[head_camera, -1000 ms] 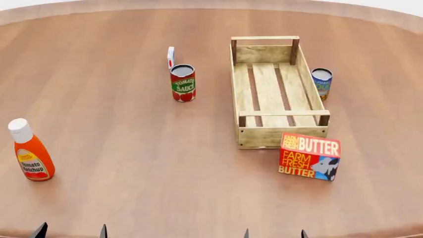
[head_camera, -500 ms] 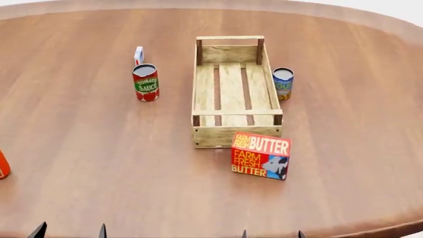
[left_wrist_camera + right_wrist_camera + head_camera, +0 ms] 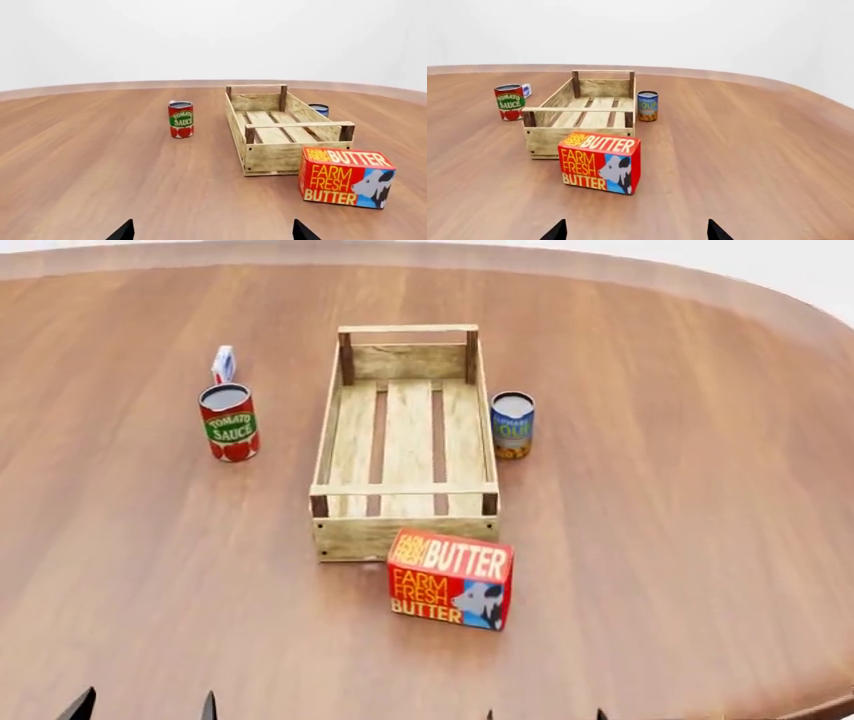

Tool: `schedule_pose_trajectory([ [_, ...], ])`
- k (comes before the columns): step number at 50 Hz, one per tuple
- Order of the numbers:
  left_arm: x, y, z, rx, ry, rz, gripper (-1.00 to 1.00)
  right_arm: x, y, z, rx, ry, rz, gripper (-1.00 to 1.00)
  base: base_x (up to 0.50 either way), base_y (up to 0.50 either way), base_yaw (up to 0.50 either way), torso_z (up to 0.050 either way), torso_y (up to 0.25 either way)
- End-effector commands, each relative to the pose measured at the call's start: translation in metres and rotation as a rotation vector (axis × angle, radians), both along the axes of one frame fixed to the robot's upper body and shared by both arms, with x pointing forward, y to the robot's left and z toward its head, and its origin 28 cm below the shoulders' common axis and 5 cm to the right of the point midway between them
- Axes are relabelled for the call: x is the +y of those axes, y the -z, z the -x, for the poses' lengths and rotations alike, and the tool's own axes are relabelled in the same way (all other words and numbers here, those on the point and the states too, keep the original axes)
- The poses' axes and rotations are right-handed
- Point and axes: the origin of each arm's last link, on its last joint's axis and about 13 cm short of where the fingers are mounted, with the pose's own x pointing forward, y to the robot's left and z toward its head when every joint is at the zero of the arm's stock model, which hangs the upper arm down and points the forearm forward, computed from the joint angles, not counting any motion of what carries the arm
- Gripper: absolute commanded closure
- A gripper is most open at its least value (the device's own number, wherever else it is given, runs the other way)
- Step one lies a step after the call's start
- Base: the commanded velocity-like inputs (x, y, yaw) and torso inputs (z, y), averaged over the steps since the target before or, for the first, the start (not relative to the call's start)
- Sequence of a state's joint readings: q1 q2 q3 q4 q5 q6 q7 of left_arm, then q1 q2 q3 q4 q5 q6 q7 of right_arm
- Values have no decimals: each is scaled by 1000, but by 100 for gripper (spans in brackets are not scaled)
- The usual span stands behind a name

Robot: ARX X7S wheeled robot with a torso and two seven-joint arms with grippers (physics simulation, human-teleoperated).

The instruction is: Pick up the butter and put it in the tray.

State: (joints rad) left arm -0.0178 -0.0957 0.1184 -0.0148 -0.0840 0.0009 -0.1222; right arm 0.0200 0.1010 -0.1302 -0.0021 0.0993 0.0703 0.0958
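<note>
The red-orange butter carton (image 3: 450,578) stands upright on the wooden table, just in front of the near right corner of the tray (image 3: 406,523), a long light-wood slatted crate holding nothing. The butter also shows in the left wrist view (image 3: 345,176) and the right wrist view (image 3: 600,162). My left gripper (image 3: 143,707) and right gripper (image 3: 545,714) are at the near table edge, only their dark fingertips showing, both open and holding nothing. In the wrist views the left gripper (image 3: 212,231) and right gripper (image 3: 636,231) have tips wide apart, well short of the butter.
A tomato sauce can (image 3: 230,422) stands left of the tray, with a small white carton (image 3: 223,364) behind it. A blue soup can (image 3: 511,424) stands right of the tray. The table's rounded edge (image 3: 814,705) curves in at the near right.
The head view has swung right, so every object has shifted left in the frame. The ketchup bottle has left the view. Nothing on the table has moved and both grippers stay open.
</note>
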Motion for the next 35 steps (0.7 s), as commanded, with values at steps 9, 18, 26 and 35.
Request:
schedule_pose_trajectory([
  [9,0,1,0,2,-2,-5,-100,1,3,0,12,-10,17,-100,500,0,0,0,0],
  [18,0,2,1,4,-4,-7,-100,2,4,2,14,-11,16,-100,500,0,0,0,0],
  [26,0,4,2,5,-4,-9,-100,1,4,2,13,-10,16,-100,500,0,0,0,0],
  [35,0,4,2,7,-3,-13,-100,2,4,2,11,-11,20,-100,500,0,0,0,0],
])
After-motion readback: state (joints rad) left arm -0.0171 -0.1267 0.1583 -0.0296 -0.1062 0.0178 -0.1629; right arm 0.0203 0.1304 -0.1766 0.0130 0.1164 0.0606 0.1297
